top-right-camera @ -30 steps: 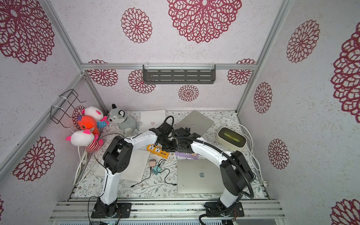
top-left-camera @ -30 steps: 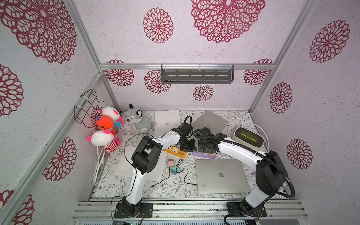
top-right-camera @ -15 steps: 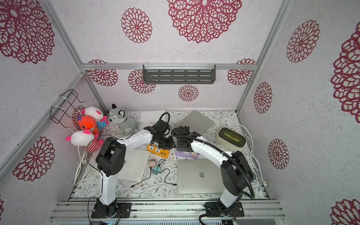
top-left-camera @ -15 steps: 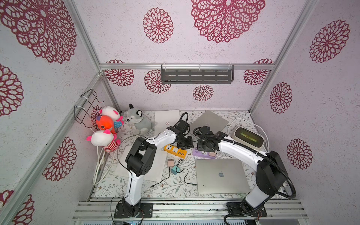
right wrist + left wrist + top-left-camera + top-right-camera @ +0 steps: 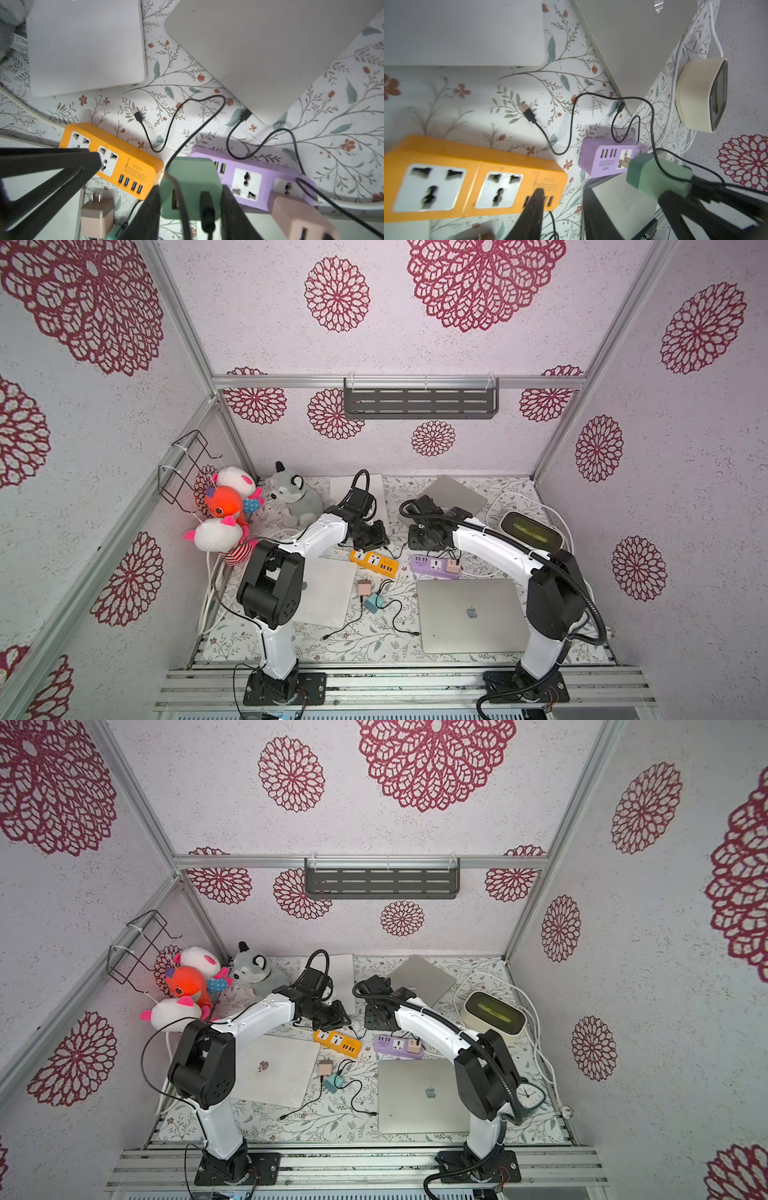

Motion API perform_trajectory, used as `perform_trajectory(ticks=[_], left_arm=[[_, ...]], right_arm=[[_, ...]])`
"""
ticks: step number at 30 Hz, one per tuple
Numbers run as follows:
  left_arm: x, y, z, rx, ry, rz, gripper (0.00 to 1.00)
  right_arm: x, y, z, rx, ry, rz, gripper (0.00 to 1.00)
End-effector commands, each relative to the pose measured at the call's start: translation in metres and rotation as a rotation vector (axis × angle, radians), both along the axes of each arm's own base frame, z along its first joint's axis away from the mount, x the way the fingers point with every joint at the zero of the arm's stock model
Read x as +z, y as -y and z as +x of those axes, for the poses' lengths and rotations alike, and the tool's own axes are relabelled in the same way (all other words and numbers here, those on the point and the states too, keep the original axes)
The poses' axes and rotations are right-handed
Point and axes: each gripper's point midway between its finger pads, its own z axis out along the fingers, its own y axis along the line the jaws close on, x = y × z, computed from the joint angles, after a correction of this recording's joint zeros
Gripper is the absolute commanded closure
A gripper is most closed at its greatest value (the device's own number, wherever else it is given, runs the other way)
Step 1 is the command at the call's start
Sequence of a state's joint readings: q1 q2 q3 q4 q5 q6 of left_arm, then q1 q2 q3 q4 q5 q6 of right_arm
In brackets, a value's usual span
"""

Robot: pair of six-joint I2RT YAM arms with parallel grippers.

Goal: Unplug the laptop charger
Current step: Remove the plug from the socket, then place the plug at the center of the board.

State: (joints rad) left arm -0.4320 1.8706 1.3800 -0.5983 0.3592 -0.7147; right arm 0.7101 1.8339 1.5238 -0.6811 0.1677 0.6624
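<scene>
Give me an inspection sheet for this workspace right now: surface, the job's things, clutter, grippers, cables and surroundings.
Surface: floral table, crowded.
Job's things: green charger out of the purple power strip, prongs bare.
Clutter: orange power strip, loose pink charger, plush toys, cream box, several closed laptops.
Grippers: right gripper shut on the green charger; left gripper open above the orange power strip, fingers empty.
Cables: black cable plugged into the grey laptop; loose cable end lying on the table.
Surroundings: flower-patterned walls, grey shelf, wire basket.
</scene>
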Motion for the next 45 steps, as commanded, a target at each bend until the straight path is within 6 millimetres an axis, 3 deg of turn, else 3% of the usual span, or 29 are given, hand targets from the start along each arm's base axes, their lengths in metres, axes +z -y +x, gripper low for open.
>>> perform_trajectory(ticks=[1, 11, 27, 37, 45], left_arm=[[0.010, -0.014, 0.000, 0.020, 0.028, 0.007, 0.64], [0.003, -0.037, -0.003, 0.061, 0.012, 0.015, 0.64], [-0.004, -0.036, -0.003, 0.056, -0.003, 0.010, 0.64], [-0.005, -0.036, -0.002, 0.055, -0.005, 0.006, 0.64], [-0.005, -0.036, -0.001, 0.062, -0.007, 0.003, 0.64]], right_arm=[[0.005, -0.012, 0.003, 0.053, -0.014, 0.007, 0.68], [-0.024, -0.033, 0.012, 0.118, -0.105, -0.025, 0.68], [-0.059, -0.043, -0.001, 0.178, -0.253, -0.039, 0.67], [-0.063, -0.049, 0.050, 0.174, -0.220, -0.063, 0.56], [-0.068, -0.046, 0.062, 0.177, -0.242, -0.046, 0.42]])
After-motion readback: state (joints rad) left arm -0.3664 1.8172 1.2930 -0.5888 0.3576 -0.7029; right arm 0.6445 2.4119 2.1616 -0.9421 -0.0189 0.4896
